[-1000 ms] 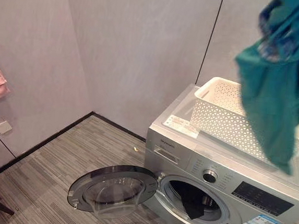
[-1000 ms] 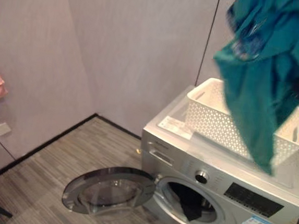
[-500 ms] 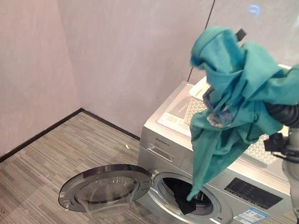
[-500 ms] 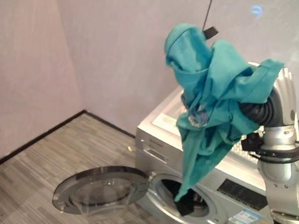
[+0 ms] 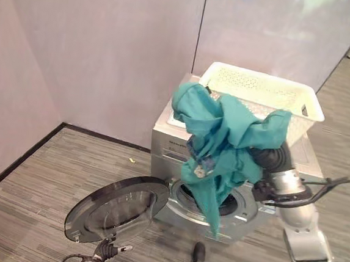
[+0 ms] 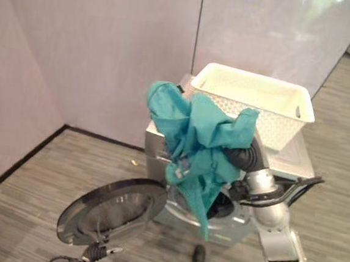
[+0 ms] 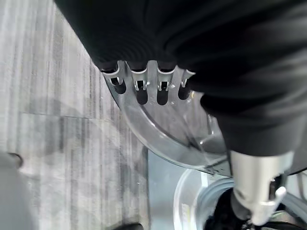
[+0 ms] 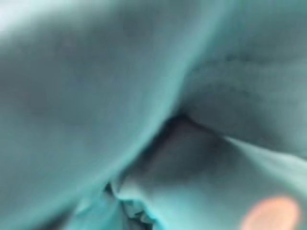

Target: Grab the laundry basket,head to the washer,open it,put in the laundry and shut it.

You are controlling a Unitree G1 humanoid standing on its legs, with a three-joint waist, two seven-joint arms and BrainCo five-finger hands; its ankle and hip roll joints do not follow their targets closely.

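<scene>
Right arm: reached in from the lower right, bent up toward the washer front, wrist buried in cloth.
Right hand: hidden under the teal garment (image 5: 222,147); whether its fingers were curled or straight could not be told.
Garment: draped over that wrist, bunched on top, a tail hanging down in front of the washer's opening (image 5: 233,205).
Washer (image 5: 168,144): door (image 5: 116,207) swung wide open, low to the left.
Basket (image 5: 261,92): white, on the washer's top.
Left hand (image 7: 144,79): fingers open, holding nothing, above the open door.
</scene>
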